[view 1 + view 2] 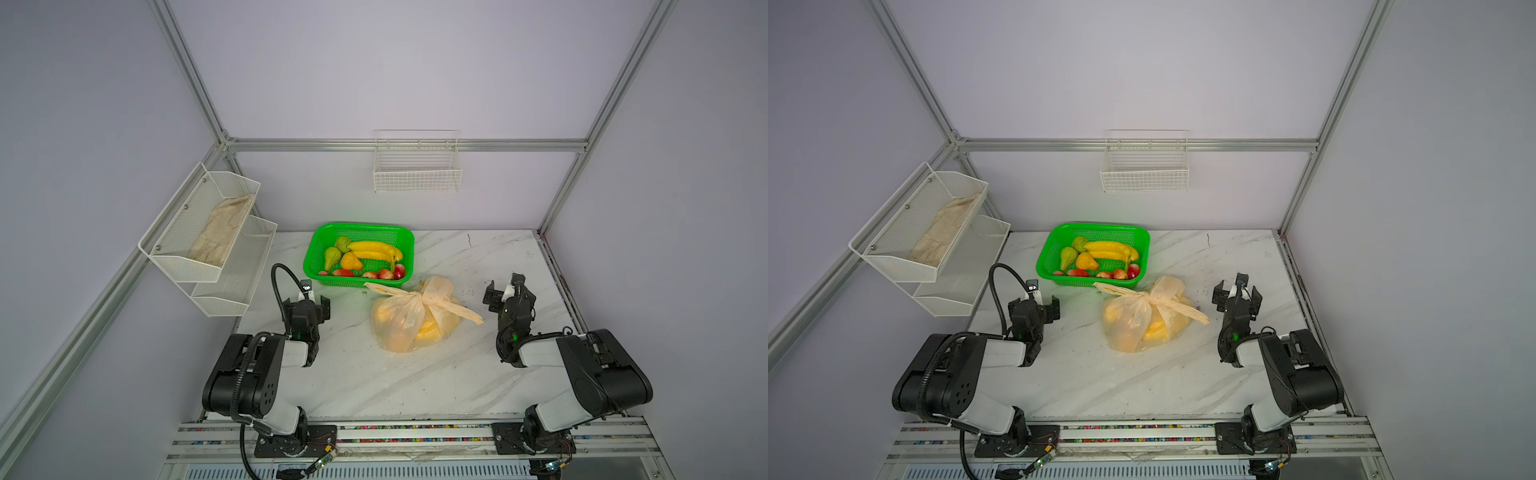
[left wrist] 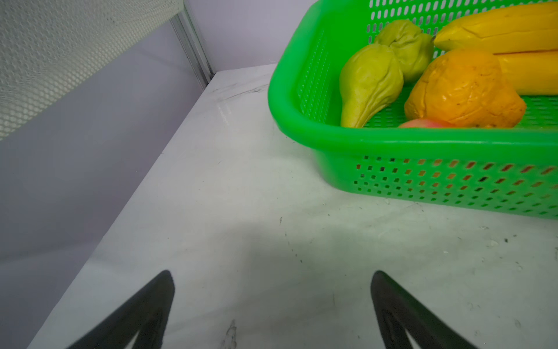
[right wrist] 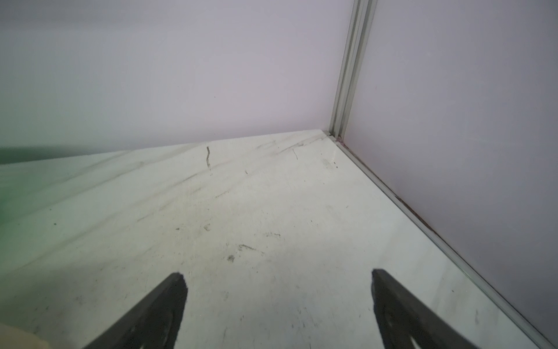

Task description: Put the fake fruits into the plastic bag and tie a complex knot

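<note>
Tied bag (image 1: 411, 332) lies at centre frame on the marble table (image 1: 415, 386) in both top views. Yellow fruits (image 1: 430, 330) show through its film, and the knot (image 1: 424, 300) sits on top with two flat tails splayed outward. Just behind it, toward upper centre, the green basket (image 1: 361, 227) holds bananas (image 1: 376, 248), two green pears (image 1: 332, 257), an orange pear (image 1: 351, 262) and a row of red apples (image 1: 385, 274). The left gripper (image 2: 271, 276) hovers left of the bag and the right gripper (image 3: 276, 275) to its right. Both have jaws spread wide, gripping nothing and clear of the bag.
</note>
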`<action>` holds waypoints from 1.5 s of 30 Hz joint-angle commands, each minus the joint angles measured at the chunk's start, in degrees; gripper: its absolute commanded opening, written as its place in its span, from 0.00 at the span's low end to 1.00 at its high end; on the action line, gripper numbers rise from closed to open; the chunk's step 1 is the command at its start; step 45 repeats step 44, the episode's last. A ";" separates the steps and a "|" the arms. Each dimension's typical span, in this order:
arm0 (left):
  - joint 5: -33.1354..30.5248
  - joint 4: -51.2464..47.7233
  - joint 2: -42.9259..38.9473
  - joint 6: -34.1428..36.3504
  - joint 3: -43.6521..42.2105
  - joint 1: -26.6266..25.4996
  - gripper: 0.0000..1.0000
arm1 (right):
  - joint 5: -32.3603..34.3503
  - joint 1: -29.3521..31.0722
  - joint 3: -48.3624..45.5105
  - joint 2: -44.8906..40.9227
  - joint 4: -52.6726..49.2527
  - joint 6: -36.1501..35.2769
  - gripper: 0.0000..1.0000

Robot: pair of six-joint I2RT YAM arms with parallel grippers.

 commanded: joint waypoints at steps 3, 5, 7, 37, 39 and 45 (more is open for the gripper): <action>7.69 8.56 1.51 -2.42 0.09 1.93 1.00 | -7.27 -1.33 -0.48 10.09 21.24 -3.22 0.97; 7.66 8.24 1.59 -2.43 0.18 2.00 1.00 | -7.88 -1.66 -1.27 14.90 29.24 -3.96 0.97; 7.63 8.50 1.71 -2.37 0.17 2.00 1.00 | -7.31 -1.68 0.14 12.66 22.00 -1.96 0.97; 7.54 8.78 1.43 -2.33 -0.18 2.00 1.00 | -3.73 -2.90 4.79 13.16 14.47 -0.30 0.97; 7.50 8.84 1.49 -2.32 -0.13 2.01 1.00 | -3.71 -2.94 5.00 13.25 14.15 -0.29 0.97; 7.54 8.84 1.44 -2.23 -0.17 2.02 1.00 | -3.74 -2.96 4.72 12.99 14.18 -0.32 0.97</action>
